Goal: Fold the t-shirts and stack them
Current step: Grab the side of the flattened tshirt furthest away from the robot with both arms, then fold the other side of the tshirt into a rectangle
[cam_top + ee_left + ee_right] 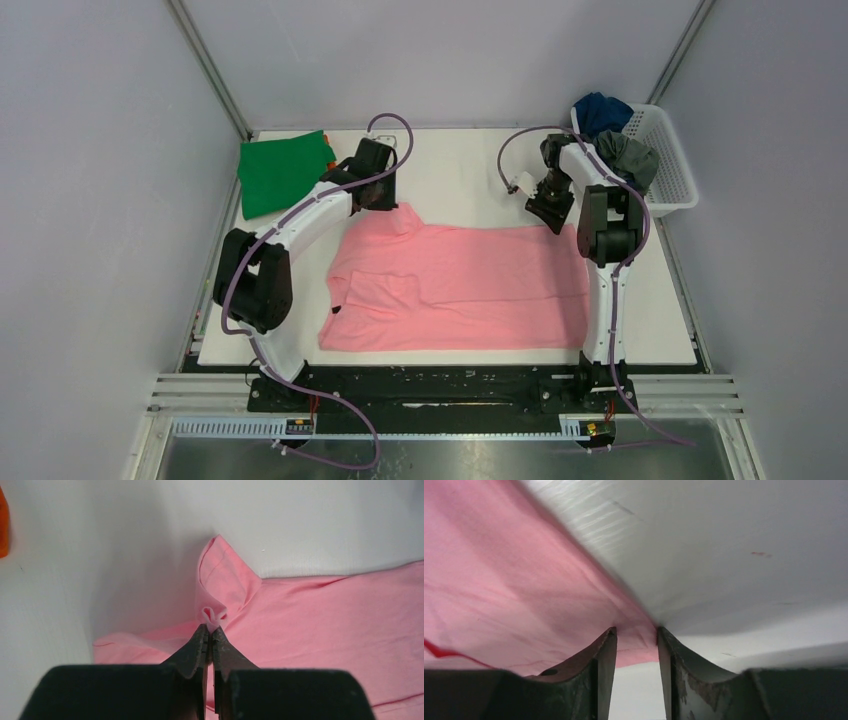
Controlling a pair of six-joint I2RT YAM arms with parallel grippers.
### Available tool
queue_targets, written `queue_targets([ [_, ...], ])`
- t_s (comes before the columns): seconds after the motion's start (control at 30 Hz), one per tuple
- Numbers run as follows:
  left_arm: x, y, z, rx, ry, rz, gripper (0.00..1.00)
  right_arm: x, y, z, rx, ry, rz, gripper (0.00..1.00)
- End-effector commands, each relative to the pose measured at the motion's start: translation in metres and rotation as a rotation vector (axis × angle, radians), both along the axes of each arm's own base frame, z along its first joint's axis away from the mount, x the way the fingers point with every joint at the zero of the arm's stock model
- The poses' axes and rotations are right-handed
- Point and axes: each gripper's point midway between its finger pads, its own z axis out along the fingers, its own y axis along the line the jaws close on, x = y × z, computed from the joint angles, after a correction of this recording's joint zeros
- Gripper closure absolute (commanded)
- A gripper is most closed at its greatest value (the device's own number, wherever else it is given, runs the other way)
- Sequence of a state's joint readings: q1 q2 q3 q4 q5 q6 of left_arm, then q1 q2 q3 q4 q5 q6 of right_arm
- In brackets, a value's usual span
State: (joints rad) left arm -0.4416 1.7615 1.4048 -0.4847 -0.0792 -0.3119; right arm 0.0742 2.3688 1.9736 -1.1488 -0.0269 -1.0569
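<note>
The light pink t-shirt (460, 290) lies spread across the middle of the white table, partly folded at its left side. My left gripper (398, 212) is at the shirt's far left corner, shut on a small bunched fold of the pink t-shirt (325, 620), which sticks out just past the left gripper (210, 627). My right gripper (553, 222) is down at the far right corner. In the right wrist view the right gripper (634, 630) has its jaws apart, with the corner of the pink t-shirt (499, 580) lying between the tips.
A bright green t-shirt (283, 172) lies folded at the far left, with an orange edge (2, 525) beside it. The white lattice basket (675, 170) at the far right holds a dark blue t-shirt (600, 110) and a grey t-shirt (630, 155).
</note>
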Motion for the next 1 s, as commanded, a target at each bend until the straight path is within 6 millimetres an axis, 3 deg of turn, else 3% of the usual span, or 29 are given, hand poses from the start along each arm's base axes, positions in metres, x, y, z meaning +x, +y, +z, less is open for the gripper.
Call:
queue_targets([
  [0.0,0.006,-0.001,0.032,-0.003,-0.078,0.002,1.0,-0.031,0.012,0.01,0.033,0.102,0.098,0.61],
  [0.1,0.006,-0.001,0.032,0.003,-0.079,0.003,1.0,-0.037,0.014,0.008,0.021,0.143,0.128,0.72],
  [0.2,0.006,0.0,0.032,0.008,-0.081,0.01,1.0,-0.037,0.013,0.005,0.007,0.149,0.133,0.9],
  [0.27,0.006,0.0,0.033,0.005,-0.082,0.009,1.0,-0.034,0.012,0.003,-0.015,0.127,0.138,0.95],
  [0.5,0.001,-0.004,0.03,-0.008,-0.083,-0.008,1.0,-0.003,0.0,0.016,-0.111,-0.067,0.12,1.0],
  [0.7,-0.012,-0.002,0.034,-0.044,-0.104,-0.001,1.0,0.0,0.012,0.033,-0.066,-0.181,0.167,1.0],
  [0.97,-0.041,-0.002,0.031,-0.099,-0.11,-0.012,1.0,-0.016,0.038,0.05,0.009,-0.357,0.173,1.0],
])
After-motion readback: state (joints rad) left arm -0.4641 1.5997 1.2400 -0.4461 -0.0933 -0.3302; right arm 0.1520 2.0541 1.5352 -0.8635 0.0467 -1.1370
